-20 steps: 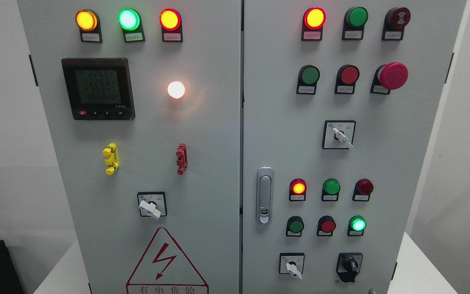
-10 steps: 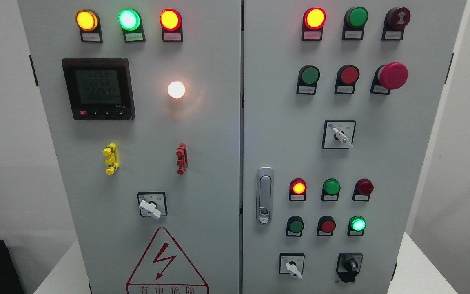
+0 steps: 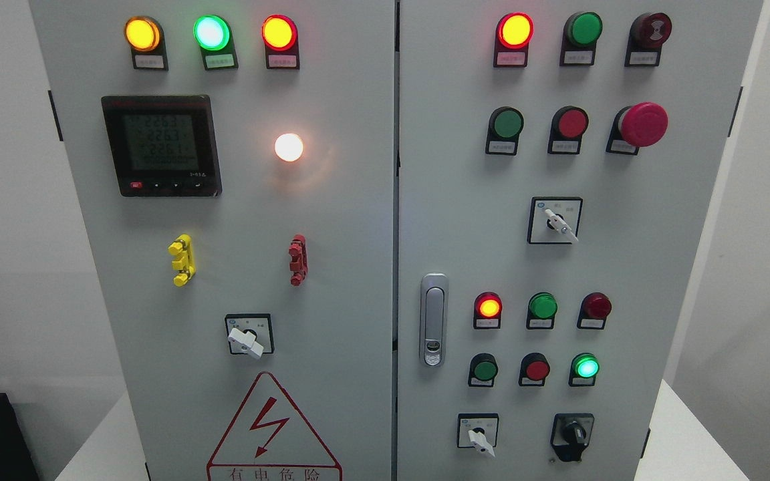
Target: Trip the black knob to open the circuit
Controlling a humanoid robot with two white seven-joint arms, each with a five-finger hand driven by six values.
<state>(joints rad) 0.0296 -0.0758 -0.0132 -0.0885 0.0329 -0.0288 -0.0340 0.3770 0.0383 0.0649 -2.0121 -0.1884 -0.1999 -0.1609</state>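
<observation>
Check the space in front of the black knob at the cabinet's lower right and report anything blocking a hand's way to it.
Nothing visible blocks the black knob. It sits exposed on the right door's face; its nearest neighbour, a white-handled selector switch, lies off to its left. Neither robot hand is in view.

No part of the robot's body shows in the head view. Neither the left arm nor the right arm comes into the picture from the lower edge or from the sides. No wrist, no hand and no finger can be seen, so the pose of the arms and the state of the hands cannot be told.
</observation>
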